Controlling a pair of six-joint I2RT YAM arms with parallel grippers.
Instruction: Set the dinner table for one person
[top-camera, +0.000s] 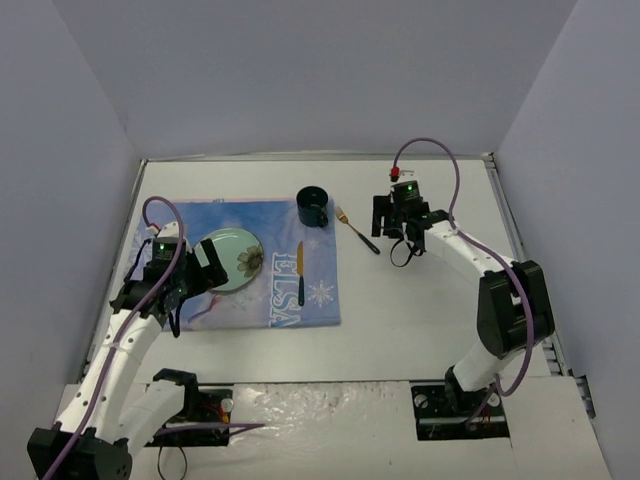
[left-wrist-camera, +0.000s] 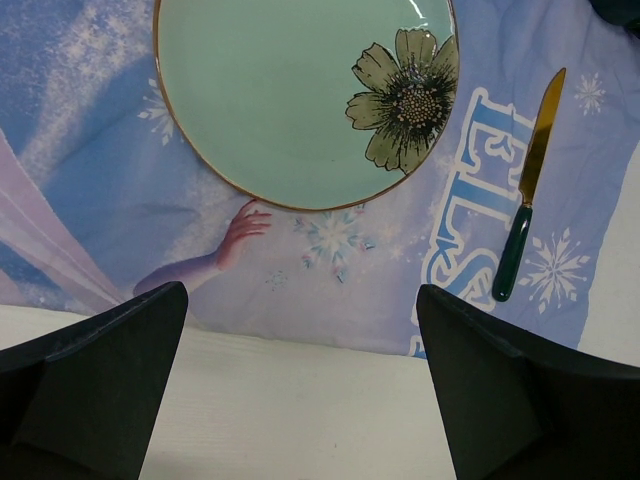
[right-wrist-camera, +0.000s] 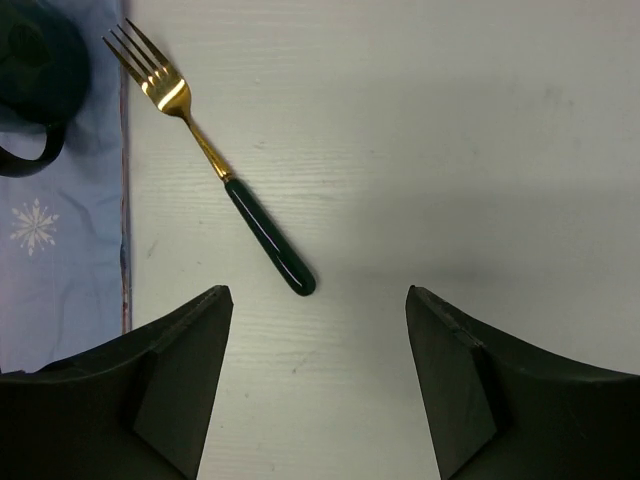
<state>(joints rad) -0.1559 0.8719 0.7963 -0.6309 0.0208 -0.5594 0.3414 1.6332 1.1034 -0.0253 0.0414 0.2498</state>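
Observation:
The white dinner table (top-camera: 420, 320) carries a blue snowflake placemat (top-camera: 290, 300). On the mat lie a pale green flower plate (top-camera: 228, 259) and a gold knife with a dark green handle (top-camera: 300, 272), and a dark mug (top-camera: 313, 206) stands at its far right corner. A matching fork (top-camera: 357, 230) lies on the bare table right of the mat. My left gripper (top-camera: 200, 275) is open and empty, near the plate's near-left side (left-wrist-camera: 300, 100). My right gripper (top-camera: 390, 222) is open and empty above the table, its fingertips just short of the fork's handle end (right-wrist-camera: 270, 245).
Grey walls enclose the table on three sides. The metal rim (top-camera: 505, 215) runs along the right edge. The left wrist view shows the mat's near edge (left-wrist-camera: 300, 335) and the knife (left-wrist-camera: 525, 190). The right wrist view shows the mug (right-wrist-camera: 35, 80) on the mat's corner.

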